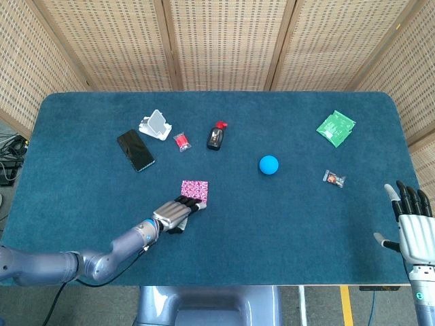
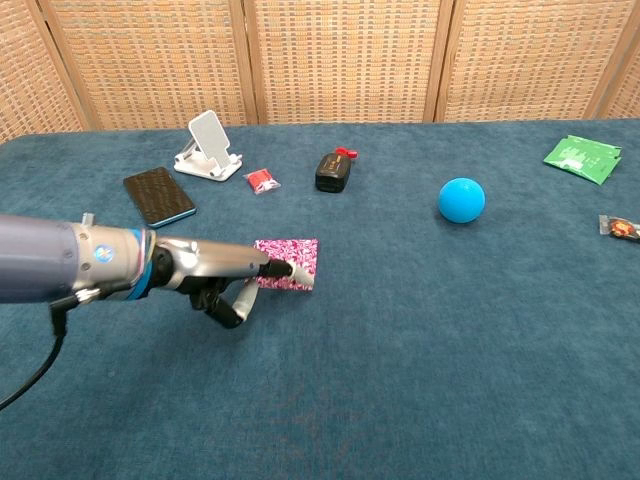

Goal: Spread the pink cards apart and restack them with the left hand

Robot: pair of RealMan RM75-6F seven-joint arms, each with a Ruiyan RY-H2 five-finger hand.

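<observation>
Right now my left hand [image 1: 175,214] lies flat, fingertips [image 2: 287,270] on the near edge of the pink cards [image 1: 195,189] mid-bench [image 1: 285,224], gripping nothing. Too much pressure may slide the whole stack instead of fanning it.

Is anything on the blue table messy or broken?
Nothing looks broken or spilled. The pink cards lie flat, partly spread, with the left hand at their near edge. The phone, blue ball and green packet simply lie scattered about. The right hand waits, fingers spread.
</observation>
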